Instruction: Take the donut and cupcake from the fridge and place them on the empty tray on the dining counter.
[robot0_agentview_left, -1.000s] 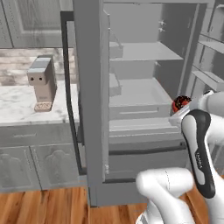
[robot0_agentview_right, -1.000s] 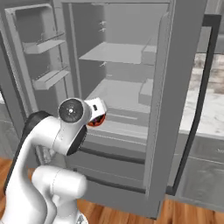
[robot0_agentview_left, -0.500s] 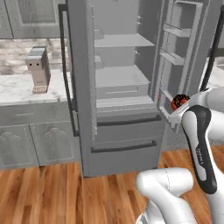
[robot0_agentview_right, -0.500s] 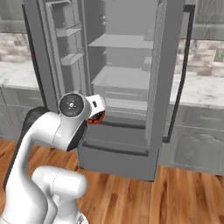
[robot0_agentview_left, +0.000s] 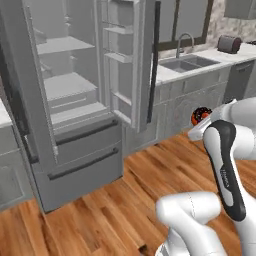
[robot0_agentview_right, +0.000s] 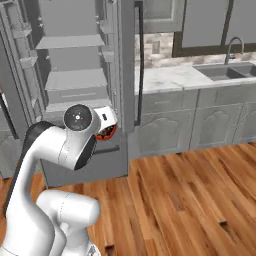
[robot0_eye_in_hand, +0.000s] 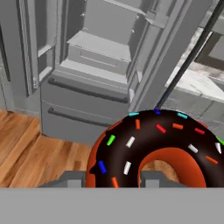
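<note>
Left base view: the fridge (robot0_agentview_left: 75, 100) stands with both upper doors swung open, pale shelves showing, two bottom drawers shut, a long black handle on the right door's edge. To its right, a marble-topped wall counter (robot0_agentview_left: 172, 72) with a sink (robot0_agentview_left: 190, 62) and a curved faucet (robot0_agentview_left: 184, 44). The donut (robot0_agentview_left: 201, 115) sits at the end of the white arm, over the wood floor (robot0_agentview_left: 100, 210), well apart from the fridge. Faint grey lettering runs down the arm's dark forearm panel; too small to read.

Right base view: the gripper (robot0_agentview_right: 106, 131) is at the arm's tip, in front of the fridge's lower drawers, with the donut's orange-brown edge peeking below it.

Hand view: the donut, dark chocolate icing with coloured sprinkles, is clamped between the two finger tips (robot0_eye_in_hand: 151, 179); the open fridge lies beyond it.
</note>
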